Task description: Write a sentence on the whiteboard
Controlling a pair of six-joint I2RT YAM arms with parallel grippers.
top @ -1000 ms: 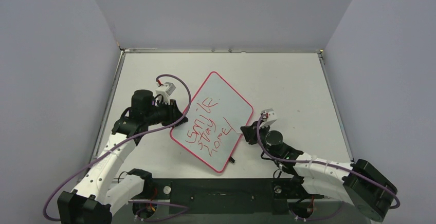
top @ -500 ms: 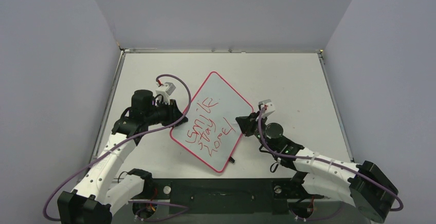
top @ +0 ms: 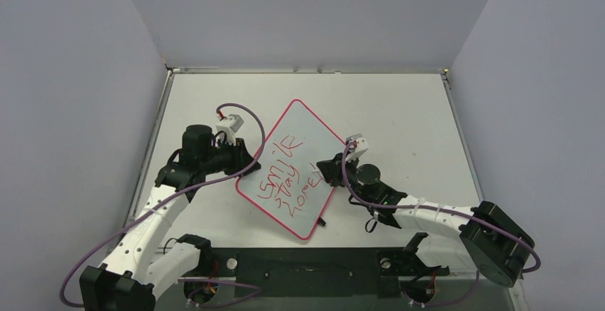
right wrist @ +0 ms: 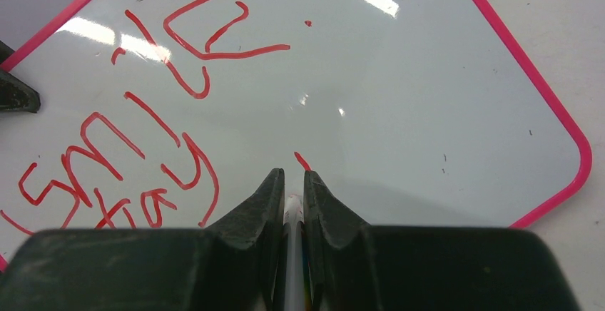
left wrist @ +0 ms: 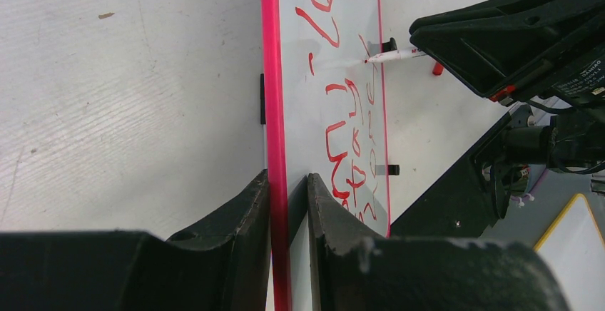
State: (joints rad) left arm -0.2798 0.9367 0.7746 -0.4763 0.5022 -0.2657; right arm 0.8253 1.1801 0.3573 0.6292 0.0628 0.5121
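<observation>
Fingers of the left gripper are closed to a narrow slot on the left edge of the whiteboard, one finger on each side of its pink border. The board is held up at a tilt over the table, near its middle and turned like a diamond, with one rounded corner pointing far and another near.

The sentence is written in red across the left and near part of the board, in three slanted lines. The first reads roughly "Smile" and the second "stay"; the third begins "ho", and its end is too small to read. The far and right part of the board is bare white. In the left wrist view two small black clips sit on the board's near-right edge.

The right gripper reaches over that near-right edge. Its fingers are drawn close together, pinching a white marker between them. The marker's tip is at the board surface beside the end of the lettering. In the right wrist view a short red stroke lies just ahead of the fingertips.
</observation>
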